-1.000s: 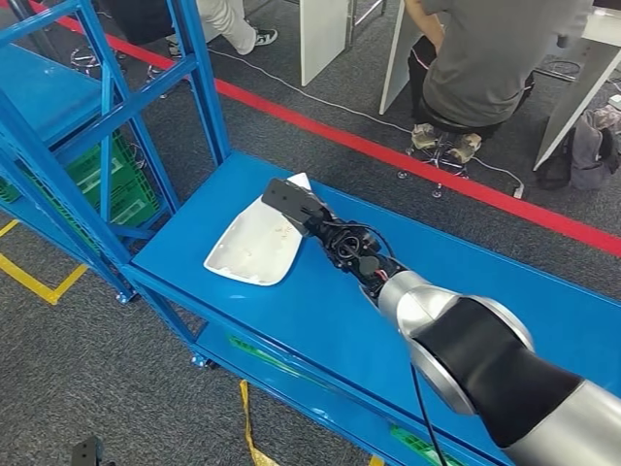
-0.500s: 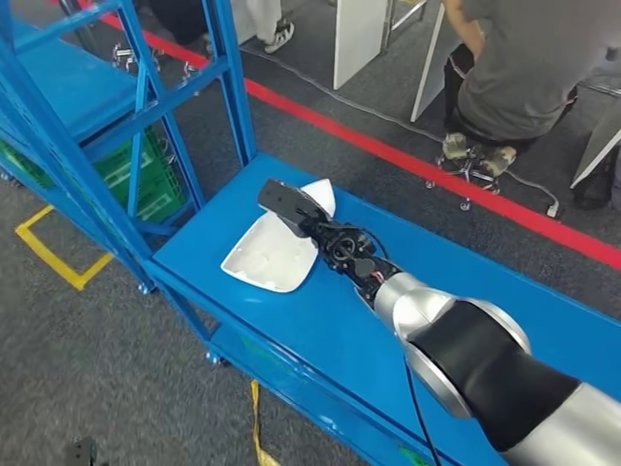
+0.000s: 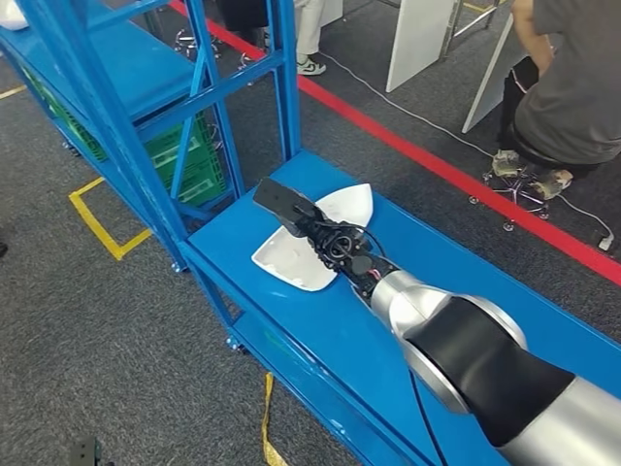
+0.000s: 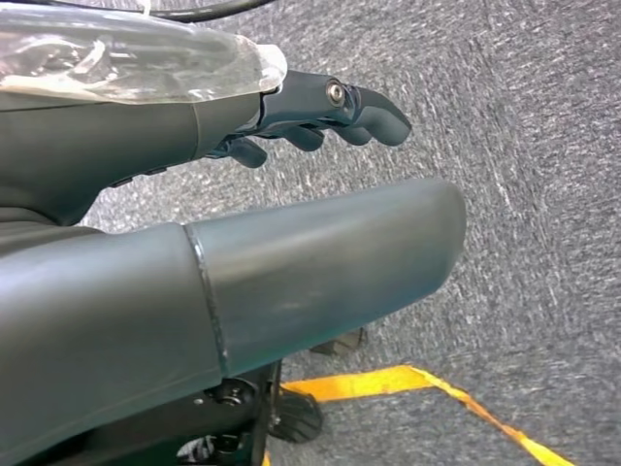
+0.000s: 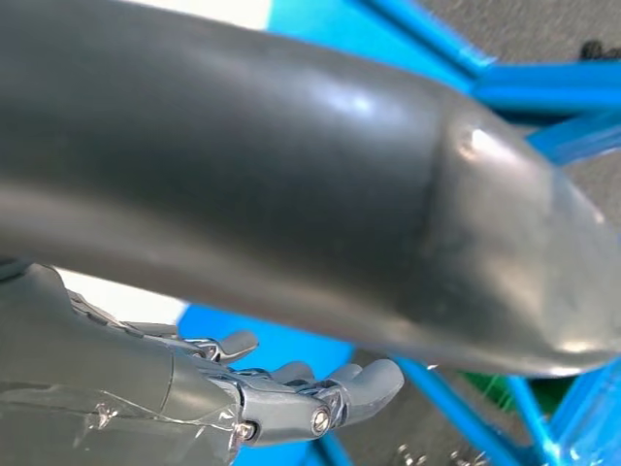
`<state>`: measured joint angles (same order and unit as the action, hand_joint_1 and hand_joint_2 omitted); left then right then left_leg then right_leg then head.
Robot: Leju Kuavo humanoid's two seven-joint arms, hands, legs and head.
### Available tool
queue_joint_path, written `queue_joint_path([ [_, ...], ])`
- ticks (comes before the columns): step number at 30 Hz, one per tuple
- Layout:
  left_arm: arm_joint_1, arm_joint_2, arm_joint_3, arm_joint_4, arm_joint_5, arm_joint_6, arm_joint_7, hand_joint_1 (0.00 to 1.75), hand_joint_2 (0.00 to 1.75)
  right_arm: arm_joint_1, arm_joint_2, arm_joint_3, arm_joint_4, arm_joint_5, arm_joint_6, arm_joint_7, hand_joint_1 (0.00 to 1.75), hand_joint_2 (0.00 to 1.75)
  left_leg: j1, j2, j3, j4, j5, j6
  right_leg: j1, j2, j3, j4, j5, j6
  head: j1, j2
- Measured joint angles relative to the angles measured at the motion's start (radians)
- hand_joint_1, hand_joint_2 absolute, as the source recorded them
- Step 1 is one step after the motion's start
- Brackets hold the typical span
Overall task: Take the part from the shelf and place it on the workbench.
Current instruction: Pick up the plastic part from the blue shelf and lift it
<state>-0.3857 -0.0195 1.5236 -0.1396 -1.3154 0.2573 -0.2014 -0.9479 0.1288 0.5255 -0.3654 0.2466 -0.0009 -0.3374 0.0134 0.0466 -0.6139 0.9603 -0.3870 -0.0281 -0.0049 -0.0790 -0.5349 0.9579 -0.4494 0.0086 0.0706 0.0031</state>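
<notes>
The white curved part [image 3: 293, 262] lies flat on the blue workbench [image 3: 454, 262], near its left end. My right hand [image 3: 281, 204] reaches out over the part's middle with the fingers stretched straight. In the right wrist view the hand [image 5: 293, 223] has thumb and fingers apart, and a strip of the white part [image 5: 124, 299] shows beyond them; whether the hand touches the part I cannot tell. My left hand [image 4: 256, 262] hangs over the grey carpet, fingers extended, with nothing in it.
The blue shelf frame [image 3: 132, 58] stands left of the bench, with green crates [image 3: 183, 165] low inside and another white piece [image 3: 9, 15] on its top level. A seated person [image 3: 578, 87] is beyond the red floor line [image 3: 440, 165]. Yellow tape [image 3: 103, 223] marks the carpet.
The camera has turned, so the whole scene has slid right and more of the shelf shows. The right hand stays stretched over the part, which keeps its place on the bench.
</notes>
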Motion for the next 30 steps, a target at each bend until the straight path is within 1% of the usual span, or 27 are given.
queue_joint_path([
  [1, 0.0, 0.0, 0.0, 0.0, -0.001, 0.0, 0.0, 0.0, 0.0, -0.001, 0.0, 0.004, -0.001, -0.009, 0.0, 0.001, 0.0, 0.0, -0.004, -0.004, 0.003, -0.008, -0.003, 0.005, 0.002, -0.008, 0.002, -0.001, -0.003, 0.005, 0.002, 0.0],
  [2, 0.0, 0.0, 0.0, 0.0, -0.001, 0.0, 0.0, 0.0, 0.0, -0.001, 0.001, 0.008, -0.002, -0.015, -0.001, 0.002, 0.0, 0.0, -0.004, -0.013, 0.002, -0.008, -0.003, 0.011, 0.001, -0.014, 0.005, -0.002, -0.005, 0.01, 0.005, 0.0],
  [3, 0.001, 0.0, 0.0, 0.0, -0.001, 0.0, 0.0, 0.0, 0.0, -0.002, 0.001, 0.01, -0.003, -0.019, -0.002, 0.002, 0.0, 0.0, -0.003, -0.019, 0.004, -0.009, -0.003, 0.016, -0.001, -0.01, 0.005, 0.002, -0.011, 0.015, 0.007, 0.0],
  [4, 0.001, 0.0, 0.0, 0.0, -0.001, 0.0, 0.0, 0.0, 0.0, -0.002, 0.002, 0.013, -0.004, -0.022, -0.004, 0.004, 0.0, 0.0, -0.002, -0.025, 0.006, -0.01, -0.003, 0.022, -0.004, 0.005, -0.003, 0.02, -0.025, 0.019, 0.007, 0.0],
  [5, 0.001, 0.0, 0.0, 0.0, -0.001, 0.001, 0.0, 0.0, 0.0, -0.003, 0.002, 0.015, -0.005, -0.025, -0.006, 0.005, 0.0, 0.0, 0.0, -0.03, 0.008, -0.012, -0.003, 0.028, -0.006, 0.026, -0.021, 0.06, -0.049, 0.023, 0.01, 0.0],
  [6, 0.0, 0.0, 0.0, 0.0, -0.001, 0.001, 0.0, 0.0, 0.0, -0.003, 0.001, 0.019, -0.005, -0.029, -0.008, 0.006, 0.0, 0.0, 0.001, -0.034, 0.01, -0.013, -0.004, 0.033, -0.007, 0.05, -0.051, 0.123, -0.081, 0.025, 0.013, 0.0],
  [7, -0.001, 0.0, 0.0, 0.0, 0.0, 0.001, 0.0, 0.0, 0.0, -0.002, 0.001, 0.023, -0.005, -0.034, -0.01, 0.008, 0.0, 0.0, 0.0, -0.039, 0.011, -0.012, -0.005, 0.036, -0.006, 0.066, -0.089, 0.2, -0.113, 0.025, 0.015, 0.0],
  [8, -0.001, 0.0, 0.0, 0.0, 0.002, 0.001, 0.0, 0.0, 0.0, 0.0, 0.001, 0.027, -0.005, -0.041, -0.013, 0.009, 0.0, 0.0, -0.002, -0.044, 0.012, -0.012, -0.007, 0.039, -0.006, 0.073, -0.125, 0.269, -0.135, 0.025, 0.017, 0.0],
  [9, -0.001, 0.0, 0.0, 0.0, 0.006, 0.001, 0.0, 0.0, 0.0, 0.004, 0.001, 0.03, -0.005, -0.049, -0.016, 0.012, 0.0, 0.0, -0.004, -0.049, 0.014, -0.012, -0.008, 0.041, -0.005, 0.075, -0.149, 0.308, -0.138, 0.024, 0.018, 0.0],
  [10, 0.0, 0.0, 0.0, 0.0, 0.013, 0.001, 0.0, 0.0, 0.0, 0.007, 0.001, 0.033, -0.005, -0.061, -0.02, 0.015, 0.0, 0.0, -0.005, -0.056, 0.017, -0.011, -0.01, 0.041, -0.005, 0.076, -0.154, 0.307, -0.121, 0.021, 0.018, 0.0],
  [11, 0.0, 0.0, 0.0, 0.0, 0.022, 0.001, -0.002, 0.0, 0.0, 0.009, 0.001, 0.035, -0.006, -0.074, -0.024, 0.021, 0.0, 0.0, -0.007, -0.063, 0.021, -0.01, -0.013, 0.041, -0.004, 0.077, -0.14, 0.264, -0.085, 0.017, 0.018, 0.0],
  [12, 0.001, 0.0, 0.0, 0.0, 0.031, 0.001, -0.003, 0.0, 0.0, 0.009, 0.0, 0.037, -0.007, -0.089, -0.027, 0.027, 0.0, 0.0, -0.007, -0.068, 0.025, -0.009, -0.016, 0.04, -0.003, 0.08, -0.112, 0.19, -0.038, 0.01, 0.02, 0.0],
  [13, 0.002, 0.0, 0.0, 0.0, 0.04, 0.001, -0.006, 0.0, 0.0, 0.008, -0.001, 0.039, -0.009, -0.104, -0.03, 0.032, 0.0, 0.0, -0.009, -0.073, 0.028, -0.009, -0.018, 0.038, -0.001, 0.084, -0.082, 0.12, -0.004, 0.004, 0.019, 0.0],
  [14, 0.003, 0.0, 0.0, 0.0, 0.046, 0.001, -0.008, 0.0, 0.0, 0.007, -0.002, 0.042, -0.011, -0.115, -0.031, 0.037, 0.0, 0.0, -0.009, -0.076, 0.029, -0.008, -0.02, 0.035, 0.002, 0.087, -0.055, 0.062, 0.018, -0.002, 0.019, 0.0],
  [15, 0.004, 0.001, 0.0, 0.0, 0.05, 0.001, -0.009, 0.0, 0.0, 0.006, -0.003, 0.045, -0.013, -0.124, -0.031, 0.04, 0.0, 0.0, -0.011, -0.077, 0.026, -0.005, -0.021, 0.033, 0.003, 0.09, -0.038, 0.025, 0.025, -0.004, 0.019, 0.0],
  [17, 0.007, 0.004, 0.0, 0.0, 0.053, 0.001, -0.011, 0.0, 0.0, 0.008, -0.004, 0.051, -0.018, -0.131, -0.031, 0.044, 0.0, 0.0, -0.011, -0.079, 0.019, -0.002, -0.02, 0.031, 0.003, 0.091, -0.028, 0.006, 0.02, -0.002, 0.017, 0.0],
  [19, 0.01, 0.006, 0.0, 0.0, 0.055, 0.001, -0.011, 0.0, 0.0, 0.01, -0.005, 0.054, -0.021, -0.133, -0.031, 0.045, 0.0, 0.0, -0.01, -0.078, 0.019, -0.004, -0.019, 0.032, 0.005, 0.092, -0.028, 0.004, 0.019, -0.001, 0.014, 0.0],
  [23, 0.011, 0.009, 0.0, 0.0, 0.063, 0.003, -0.016, 0.0, 0.0, 0.011, -0.006, 0.06, -0.026, -0.146, -0.033, 0.046, 0.0, 0.0, -0.009, -0.076, 0.024, -0.012, -0.017, 0.028, 0.006, 0.094, -0.028, 0.004, 0.019, -0.003, 0.014, 0.0],
  [27, 0.017, 0.018, 0.0, 0.0, 0.113, 0.013, -0.04, 0.0, 0.0, 0.016, -0.02, 0.082, -0.046, -0.204, -0.062, 0.065, 0.0, 1.75, -0.008, -0.076, 0.026, -0.016, -0.015, 0.023, 0.006, 0.094, -0.028, 0.004, 0.018, -0.007, 0.014, 0.0],
  [30, 0.026, 0.03, 0.0, 0.0, 0.153, 0.02, -0.056, 0.0, 0.0, 0.023, -0.044, 0.108, -0.072, -0.256, -0.093, 0.087, 0.0, 1.75, -0.008, -0.076, 0.026, -0.016, -0.015, 0.021, 0.006, 0.094, -0.028, 0.004, 0.019, -0.007, 0.014, 0.0],
])
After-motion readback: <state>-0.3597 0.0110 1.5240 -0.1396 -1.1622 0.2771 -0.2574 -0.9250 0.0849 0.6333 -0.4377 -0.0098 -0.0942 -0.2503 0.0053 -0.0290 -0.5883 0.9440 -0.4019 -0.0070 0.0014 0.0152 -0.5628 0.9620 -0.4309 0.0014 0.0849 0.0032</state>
